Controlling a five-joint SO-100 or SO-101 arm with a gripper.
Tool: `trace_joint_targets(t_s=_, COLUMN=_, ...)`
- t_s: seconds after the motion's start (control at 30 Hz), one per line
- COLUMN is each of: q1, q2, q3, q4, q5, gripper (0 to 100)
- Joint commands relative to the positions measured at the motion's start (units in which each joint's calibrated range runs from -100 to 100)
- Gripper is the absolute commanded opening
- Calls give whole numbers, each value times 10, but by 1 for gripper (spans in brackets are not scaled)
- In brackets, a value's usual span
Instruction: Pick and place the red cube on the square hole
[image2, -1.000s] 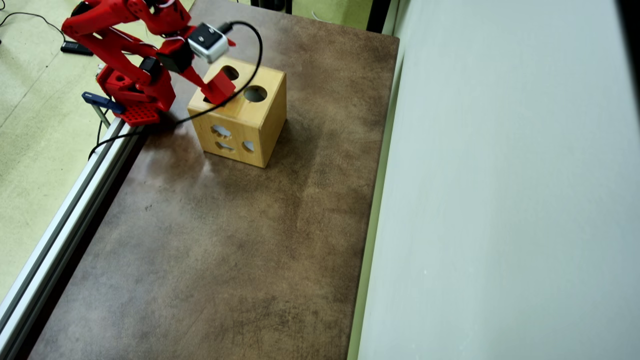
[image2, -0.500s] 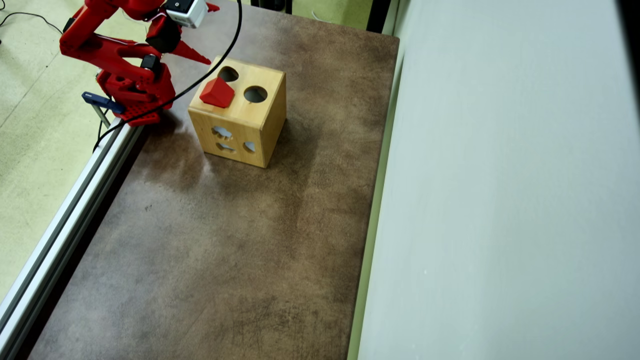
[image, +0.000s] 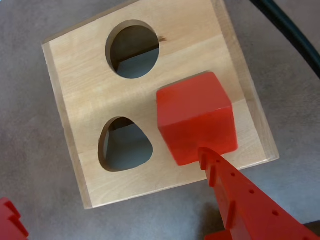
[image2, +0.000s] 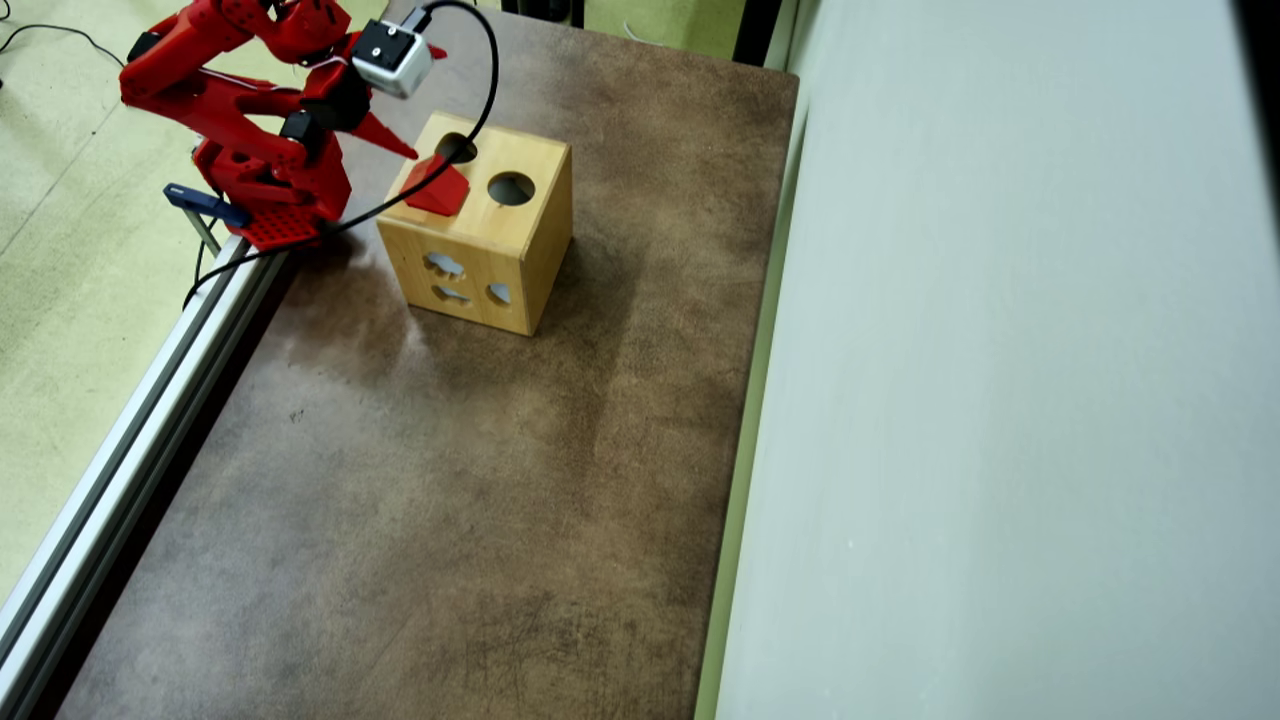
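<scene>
The red cube (image: 195, 122) sits skewed on top of the light wooden box (image: 85, 95), at the corner beside the round hole (image: 132, 49) and the heart-shaped hole (image: 125, 145). The square hole does not show; the cube covers that spot. My gripper (image: 105, 175) is open, and nothing is between its fingers. One red finger (image: 240, 200) reaches up to the cube's near edge, and the other finger (image: 7, 217) only peeks in at the bottom left. In the overhead view the cube (image2: 437, 186) rests on the box (image2: 520, 240), with a fingertip (image2: 405, 150) just left of it.
A black cable (image2: 470, 110) loops from the wrist camera across the box's top. The arm's base (image2: 270, 200) is clamped by an aluminium rail (image2: 130, 420) on the table's left edge. A pale panel (image2: 1000, 400) borders the brown table (image2: 450, 500) on the right.
A second ago the gripper was open beside the cube on the box. It lifted away, leaving the cube on top. It has now come back down beside the cube.
</scene>
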Motion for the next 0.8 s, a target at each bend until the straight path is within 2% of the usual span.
trace_joint_targets(t_s=0.0, q1=-3, q2=1, q3=36, q4=-9, q5=4, gripper=51)
trace_joint_targets(t_s=0.33, q1=-3, q2=1, q3=129, q4=-16, q5=4, gripper=51)
trace_joint_targets(t_s=0.6, q1=-2, q2=1, q3=199, q4=-103, q5=4, gripper=51)
trace_joint_targets(t_s=0.77, q1=-4, q2=-22, q3=177, q4=-78, q5=4, gripper=52)
